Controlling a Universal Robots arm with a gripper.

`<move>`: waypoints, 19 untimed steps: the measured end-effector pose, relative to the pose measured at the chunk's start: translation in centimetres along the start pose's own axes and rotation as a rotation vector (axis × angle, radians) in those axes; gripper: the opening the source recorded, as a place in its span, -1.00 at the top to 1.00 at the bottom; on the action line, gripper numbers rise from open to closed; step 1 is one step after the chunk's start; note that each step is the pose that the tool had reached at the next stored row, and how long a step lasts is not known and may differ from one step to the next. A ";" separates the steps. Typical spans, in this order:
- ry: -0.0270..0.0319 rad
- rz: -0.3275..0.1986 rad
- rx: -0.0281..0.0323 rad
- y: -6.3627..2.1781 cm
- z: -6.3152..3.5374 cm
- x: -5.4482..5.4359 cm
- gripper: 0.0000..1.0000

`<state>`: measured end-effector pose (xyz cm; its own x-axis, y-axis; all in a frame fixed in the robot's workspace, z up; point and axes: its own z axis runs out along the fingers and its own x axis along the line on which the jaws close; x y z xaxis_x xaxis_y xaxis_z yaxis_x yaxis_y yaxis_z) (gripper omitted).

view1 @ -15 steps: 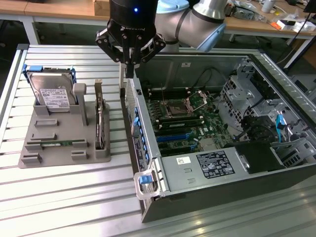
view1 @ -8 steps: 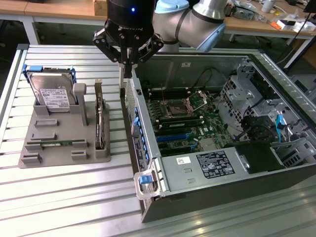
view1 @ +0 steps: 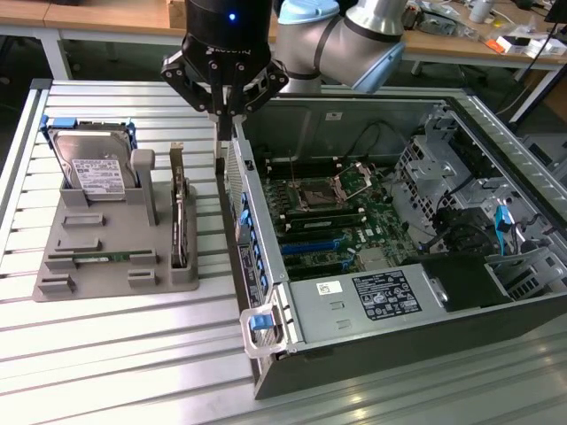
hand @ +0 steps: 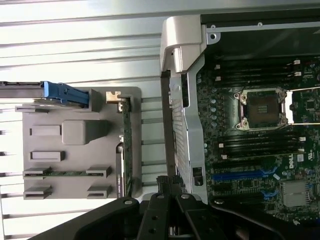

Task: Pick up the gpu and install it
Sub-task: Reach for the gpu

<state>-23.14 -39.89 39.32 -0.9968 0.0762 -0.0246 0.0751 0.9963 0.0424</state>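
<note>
Slatted aluminium table (view1: 115, 354): grey parts holder (view1: 89, 257) exterior view's left, open PC case (view1: 399, 354) right, close beside.

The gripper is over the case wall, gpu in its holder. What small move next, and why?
Probably shift the gripper toward the exterior view's left until it is above the gpu. The card stands on edge in the grey holder, while the gripper hangs over the case wall.
</note>
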 end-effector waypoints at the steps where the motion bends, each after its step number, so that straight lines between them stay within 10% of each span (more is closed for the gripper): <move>1: 0.0000 0.000 0.0000 -0.01 0.00 0.1 0.79; 19: 0.0000 0.000 0.0000 -0.11 -0.04 1.4 0.79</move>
<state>-24.55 -39.89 39.32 -0.9968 0.0762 -0.0247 0.0751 0.9963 0.0424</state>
